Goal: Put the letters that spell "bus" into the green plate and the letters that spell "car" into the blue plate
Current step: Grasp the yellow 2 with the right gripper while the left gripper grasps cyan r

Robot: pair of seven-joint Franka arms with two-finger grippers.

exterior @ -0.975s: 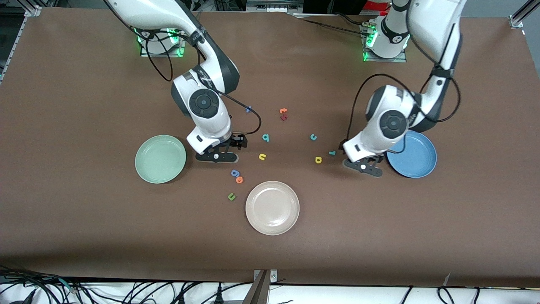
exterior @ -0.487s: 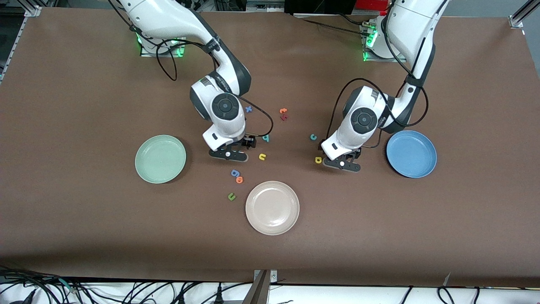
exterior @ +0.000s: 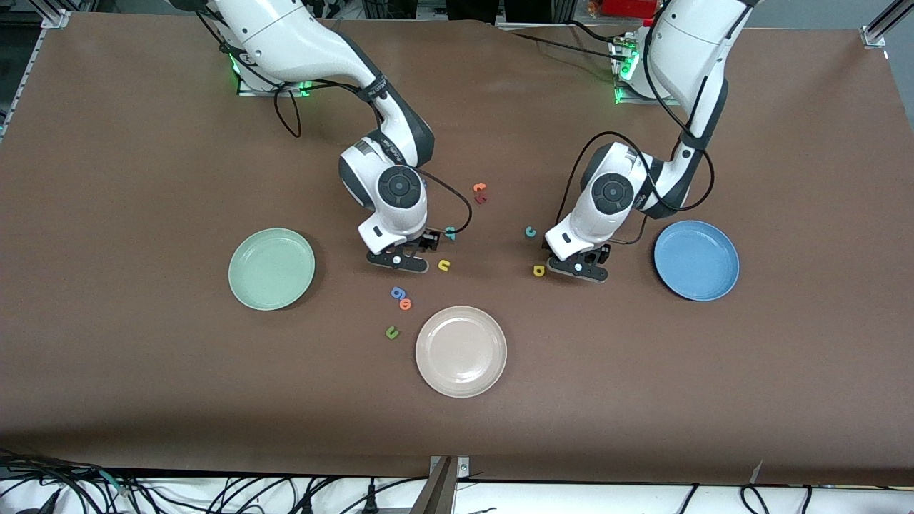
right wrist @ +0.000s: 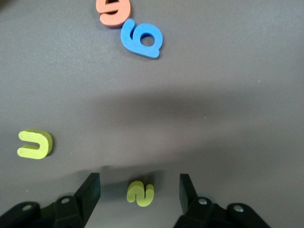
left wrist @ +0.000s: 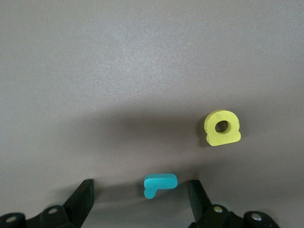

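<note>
1. Your three plates rest on the table (exterior: 107, 178): the green plate (exterior: 271, 269) toward the right arm's end, the blue plate (exterior: 696, 260) toward the left arm's end, and a beige plate (exterior: 461, 351) between them, nearest the front camera. All three hold no letters.
2. Your right gripper (right wrist: 137, 187) sits low beside the green plate, jaws apart, with the yellow s (right wrist: 140, 194) lying on the table between its fingers (right wrist: 90, 187), untouched.
3. Your left gripper (left wrist: 142, 194) is down near the blue plate, jaws spread wide, straddling the teal r (left wrist: 159, 184) without touching it.
4. The yellow a (left wrist: 222, 127) lies just beside the left gripper; the teal c (exterior: 530, 231) lies near it, farther from the camera.
5. The yellow u (right wrist: 34, 144) lies just beside the right gripper, and the teal b (exterior: 450, 232) near it.
6. A blue g (right wrist: 141, 39) touches an orange e (right wrist: 113, 11).
</note>
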